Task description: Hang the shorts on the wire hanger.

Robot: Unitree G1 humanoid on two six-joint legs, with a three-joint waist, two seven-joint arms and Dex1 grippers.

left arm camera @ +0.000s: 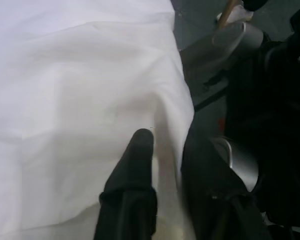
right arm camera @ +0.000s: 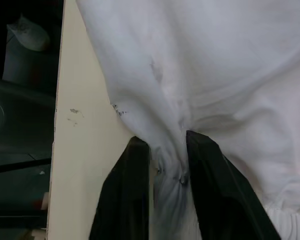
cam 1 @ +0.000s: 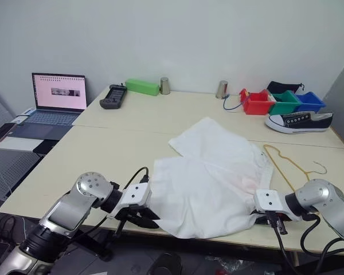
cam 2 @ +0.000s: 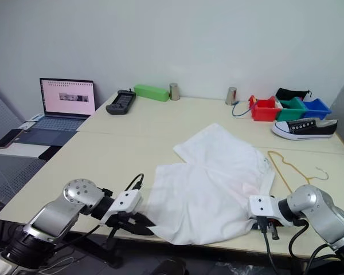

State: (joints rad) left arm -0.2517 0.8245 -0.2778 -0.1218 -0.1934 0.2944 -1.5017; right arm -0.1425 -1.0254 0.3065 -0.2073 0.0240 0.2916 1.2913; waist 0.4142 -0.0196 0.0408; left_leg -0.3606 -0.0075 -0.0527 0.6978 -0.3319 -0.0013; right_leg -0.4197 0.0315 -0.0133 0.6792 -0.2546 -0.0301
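Right gripper (right arm camera: pixel 167 165) jaws pinch the white thin-fabric shorts (cam 1: pixel 212 177); left gripper (left arm camera: pixel 162 150) jaws straddle their edge, grasp unclear. Red (cam 1: pixel 258 103), green (cam 1: pixel 285 103), blue plastic bins (cam 1: pixel 309 101): contents hidden.

arms: silver round joints | wrists: white blocks | cables: black | fingers (right arm camera: pixel 125 200): black

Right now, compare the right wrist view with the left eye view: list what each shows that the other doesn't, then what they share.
Right wrist view alone: gathered cloth bunched between the right tool's black fingers, close up.

Left eye view alone: the wire hanger lying beside the cloth, the left tool at the near edge, a laptop, a sneaker, coloured bins.

Both: the white shorts and the pale table.
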